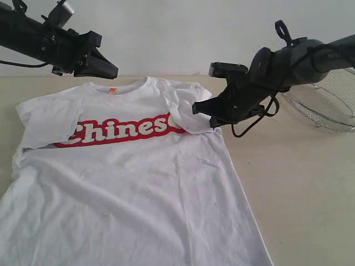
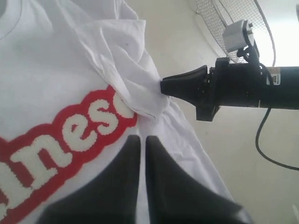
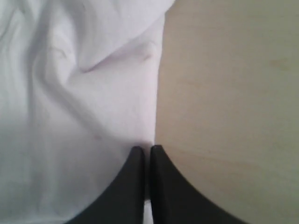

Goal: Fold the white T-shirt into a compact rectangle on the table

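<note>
The white T-shirt [image 1: 138, 183] lies face up on the table [image 1: 299, 183], its red lettering [image 1: 119, 132] across the chest. Both sleeves are turned inward. The right sleeve [image 1: 183, 111] lies rumpled over the end of the lettering. My right gripper [image 1: 195, 107] is shut, with its tips pinching that sleeve's edge [image 3: 117, 107]. The left wrist view shows the right gripper [image 2: 162, 86] meeting the puckered cloth [image 2: 131, 70]. My left gripper [image 1: 113, 72] hangs shut and empty above the shirt's left shoulder, and the left wrist view shows this left gripper [image 2: 139, 137] over the lettering.
A silver wire-mesh basket [image 1: 327, 102] stands at the back right, behind my right arm. Bare tabletop [image 3: 233, 93] runs along the shirt's right side. A black cable [image 1: 252, 124] loops under the right wrist.
</note>
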You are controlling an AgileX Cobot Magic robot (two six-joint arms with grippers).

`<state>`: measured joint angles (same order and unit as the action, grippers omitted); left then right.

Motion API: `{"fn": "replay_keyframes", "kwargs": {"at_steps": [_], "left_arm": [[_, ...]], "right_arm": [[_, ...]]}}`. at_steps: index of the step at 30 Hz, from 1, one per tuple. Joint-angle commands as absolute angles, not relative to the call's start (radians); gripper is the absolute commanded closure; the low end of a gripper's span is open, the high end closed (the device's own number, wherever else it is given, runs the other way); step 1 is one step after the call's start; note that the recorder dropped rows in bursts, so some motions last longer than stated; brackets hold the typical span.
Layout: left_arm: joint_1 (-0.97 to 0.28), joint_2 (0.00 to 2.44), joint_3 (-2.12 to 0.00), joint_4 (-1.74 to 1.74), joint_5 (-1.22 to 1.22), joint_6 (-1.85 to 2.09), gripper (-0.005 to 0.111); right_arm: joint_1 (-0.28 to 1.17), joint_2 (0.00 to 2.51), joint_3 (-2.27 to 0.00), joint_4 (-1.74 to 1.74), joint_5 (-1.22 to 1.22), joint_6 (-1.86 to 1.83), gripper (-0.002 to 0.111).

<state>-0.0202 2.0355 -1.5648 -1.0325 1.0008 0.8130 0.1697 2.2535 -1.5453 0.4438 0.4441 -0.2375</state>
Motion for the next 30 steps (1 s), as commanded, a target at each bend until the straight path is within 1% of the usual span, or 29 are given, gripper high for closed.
{"fn": "replay_keyframes", "kwargs": {"at_steps": [1, 10, 15, 18, 22, 30], "left_arm": [[-0.023, 2.031, -1.582, -1.024, 1.032, 0.811, 0.102], [-0.023, 2.031, -1.582, -1.024, 1.045, 0.808, 0.102], [-0.023, 2.031, -1.582, -1.024, 1.049, 0.808, 0.102], [-0.023, 2.031, -1.582, -1.024, 1.047, 0.808, 0.102], [-0.023, 2.031, -1.582, -1.024, 1.047, 0.808, 0.102], [-0.023, 2.031, -1.582, -1.024, 1.049, 0.808, 0.102]], "right_arm": [[0.17, 2.23, -1.547, 0.346, 0.433, -0.167, 0.108], [0.17, 2.159, -1.547, 0.375, 0.435, -0.162, 0.108], [0.18, 2.146, -1.547, 0.472, 0.374, -0.214, 0.108], [0.192, 2.18, -1.547, 0.544, 0.363, -0.265, 0.108], [0.209, 2.24, -1.547, 0.553, 0.351, -0.289, 0.108], [0.207, 2.233, -1.552, 0.54, 0.338, -0.291, 0.108]]}}
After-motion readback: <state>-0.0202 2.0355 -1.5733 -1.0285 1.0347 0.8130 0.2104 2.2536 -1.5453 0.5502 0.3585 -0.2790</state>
